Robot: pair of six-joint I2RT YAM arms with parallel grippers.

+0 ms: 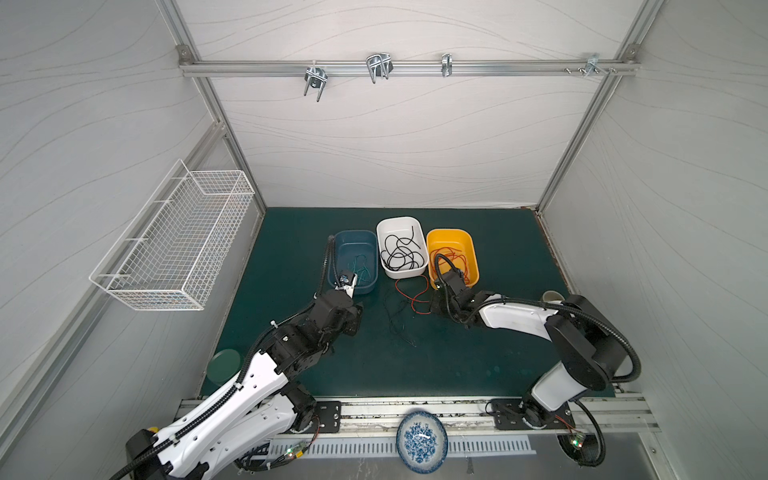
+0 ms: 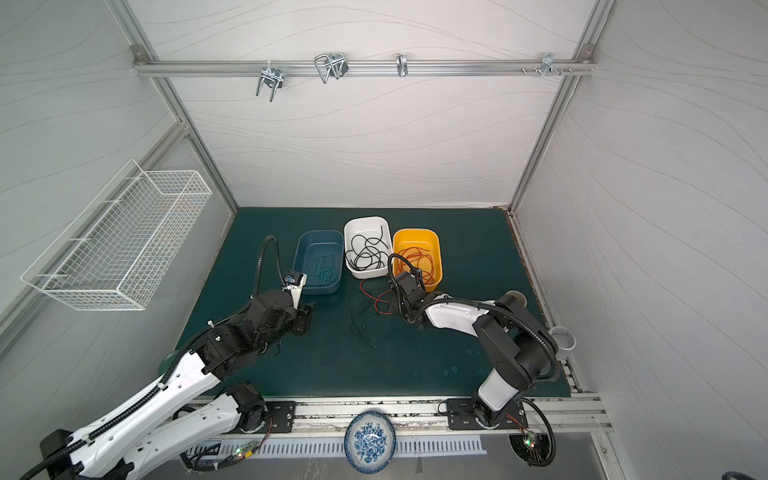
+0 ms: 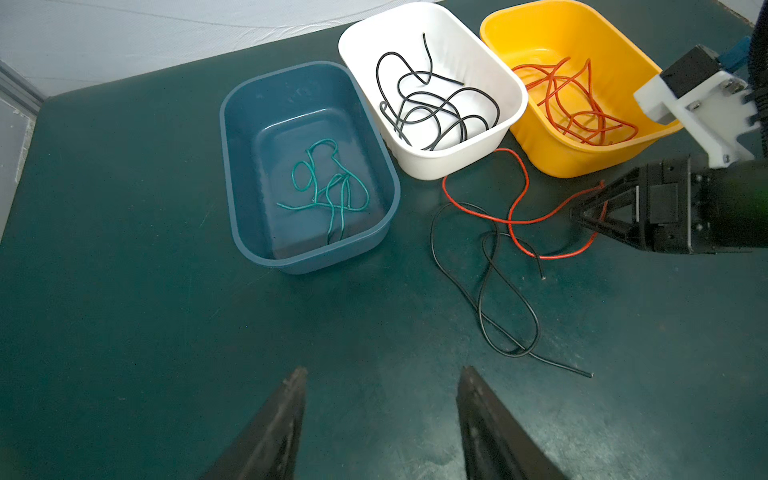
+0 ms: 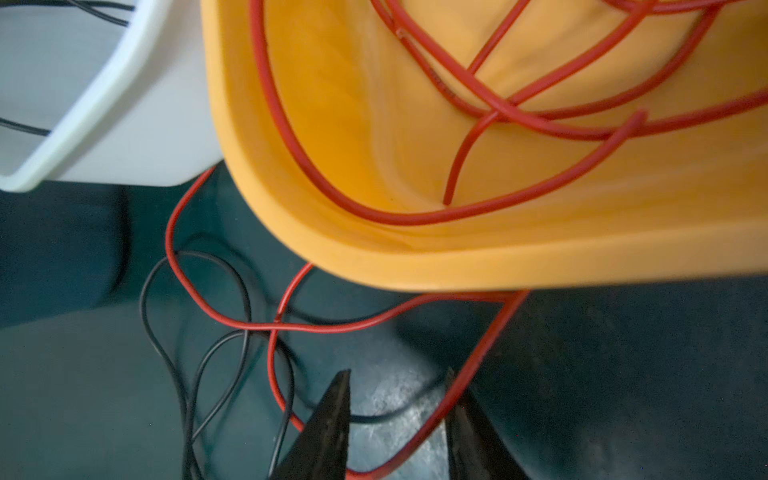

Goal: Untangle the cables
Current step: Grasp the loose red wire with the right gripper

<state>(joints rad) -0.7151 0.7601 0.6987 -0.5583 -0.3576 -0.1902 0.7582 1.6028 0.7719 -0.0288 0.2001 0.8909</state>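
The sorting looks mostly done. The teal cables (image 3: pixel 328 193) lie in the blue bin (image 3: pixel 227 166), a bundle of black cables (image 3: pixel 432 112) fills the white bin (image 3: pixel 457 160), and several red cables (image 3: pixel 582 112) coil in the yellow bin (image 3: pixel 582 158).

What seems left is one knot on the worktop (image 3: pixel 124 291), just in front of the white and yellow bins. There a loose red cable (image 3: pixel 524 183) and a loose black cable (image 3: pixel 433 237) cross each other several times.

The right hand (image 4: pixel 398 374) sits low at that knot. Its jaws stand a little apart, and the red cable runs between them; no squeeze on it shows yet. The left hand (image 3: pixel 383 370) hovers over bare worktop near the blue bin, jaws well apart and empty.

Judging by this, the remaining work is to pull the two strands free and drop each in its matching bin.

The worktop is a dark green mat, scuffed in places. White patterned panels in an aluminium frame close it in. A rail with metal hooks (image 1: pixel 409 68) crosses the back wall. A white wire basket (image 1: pixel 174 249) hangs on the left wall. A blue-patterned plate (image 1: pixel 422 440) rests at the front edge.
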